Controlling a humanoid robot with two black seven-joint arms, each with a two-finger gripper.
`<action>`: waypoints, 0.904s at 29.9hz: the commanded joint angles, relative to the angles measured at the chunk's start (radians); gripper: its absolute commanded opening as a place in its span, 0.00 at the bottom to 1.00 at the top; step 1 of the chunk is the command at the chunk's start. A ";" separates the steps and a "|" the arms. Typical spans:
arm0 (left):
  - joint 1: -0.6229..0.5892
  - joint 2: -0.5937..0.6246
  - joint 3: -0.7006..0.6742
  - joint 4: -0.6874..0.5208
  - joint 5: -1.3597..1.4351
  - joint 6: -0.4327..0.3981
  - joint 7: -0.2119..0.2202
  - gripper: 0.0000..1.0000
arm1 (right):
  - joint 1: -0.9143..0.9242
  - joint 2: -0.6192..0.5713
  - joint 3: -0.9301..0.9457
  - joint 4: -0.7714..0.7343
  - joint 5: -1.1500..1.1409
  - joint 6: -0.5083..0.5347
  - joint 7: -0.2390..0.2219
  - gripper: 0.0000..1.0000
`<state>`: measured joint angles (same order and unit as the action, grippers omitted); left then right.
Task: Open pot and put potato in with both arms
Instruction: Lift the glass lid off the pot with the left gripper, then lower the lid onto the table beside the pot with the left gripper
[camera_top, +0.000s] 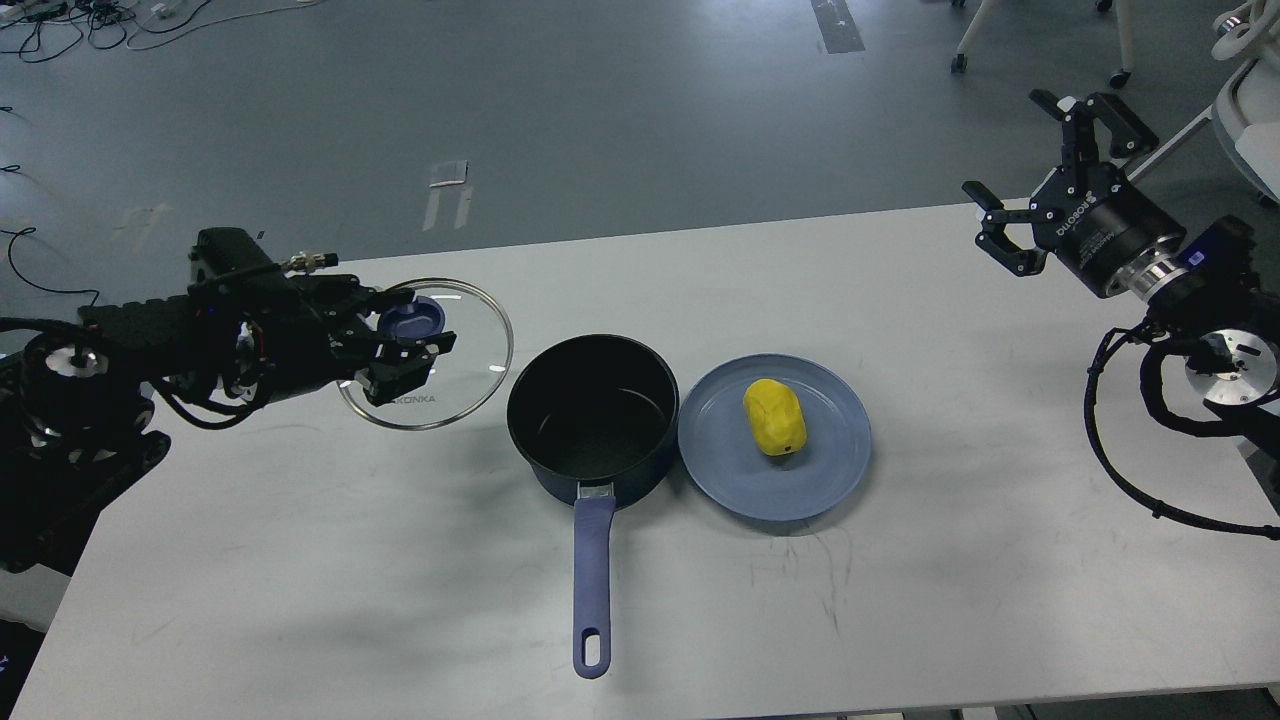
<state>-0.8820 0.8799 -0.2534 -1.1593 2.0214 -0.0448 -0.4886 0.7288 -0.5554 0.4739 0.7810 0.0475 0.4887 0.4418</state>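
Near the tabletop's (300, 560) left edge the left gripper (405, 345) has its fingers closed around the blue knob of the glass lid (470, 345), held just left of the pot (592, 415); the pot sits uncovered mid-table, its long handle pointing to the near edge; touching its right side is a blue plate (720, 460) carrying the potato (774, 416); over the far right corner hangs the right gripper (1030, 175), fingers spread wide, holding nothing.
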 joint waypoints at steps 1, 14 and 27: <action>0.069 0.016 -0.001 0.027 -0.013 0.033 0.000 0.36 | 0.000 0.000 0.000 0.000 0.000 0.000 0.000 1.00; 0.172 -0.065 -0.003 0.205 -0.012 0.098 0.000 0.38 | -0.002 -0.005 0.000 0.000 0.000 0.000 0.000 1.00; 0.202 -0.093 0.000 0.254 -0.012 0.109 0.000 0.45 | -0.006 -0.006 0.000 0.000 0.000 0.000 0.000 1.00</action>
<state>-0.6823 0.8021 -0.2545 -0.9238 2.0099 0.0598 -0.4885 0.7231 -0.5615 0.4739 0.7818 0.0476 0.4887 0.4414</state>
